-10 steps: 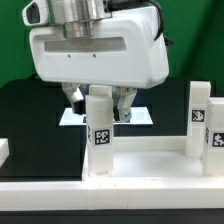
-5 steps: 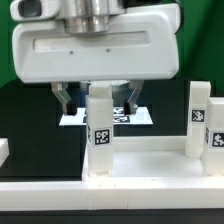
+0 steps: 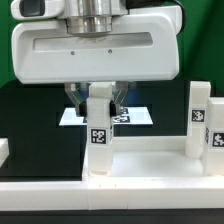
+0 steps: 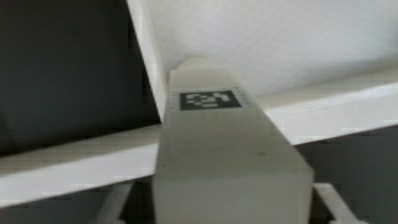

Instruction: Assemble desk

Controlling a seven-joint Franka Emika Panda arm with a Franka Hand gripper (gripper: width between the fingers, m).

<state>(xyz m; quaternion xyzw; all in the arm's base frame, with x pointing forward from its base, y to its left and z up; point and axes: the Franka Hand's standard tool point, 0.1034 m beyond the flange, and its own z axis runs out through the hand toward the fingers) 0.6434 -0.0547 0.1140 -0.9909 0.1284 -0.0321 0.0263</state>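
Observation:
The white desk slab (image 3: 145,160) lies at the front of the black table with three square white legs standing upright in it. The near leg (image 3: 99,125) stands in the socket toward the exterior view's left, the other two legs toward the right; all carry small black-and-white tags. My gripper (image 3: 97,100) hangs straight above the near leg, its fingers pressed on either side of the leg's top. In the wrist view the leg (image 4: 222,140) fills the middle between the fingers of my gripper (image 4: 222,208), with the slab (image 4: 267,45) beyond it.
The marker board (image 3: 72,117) lies on the table behind the near leg. A small white part (image 3: 3,150) shows at the exterior view's left edge. A long white wall (image 3: 40,192) runs along the front.
Half a second ago the fingers stood wide apart beside the leg; now they have come in against its sides. The hand has turned back square since a second ago.

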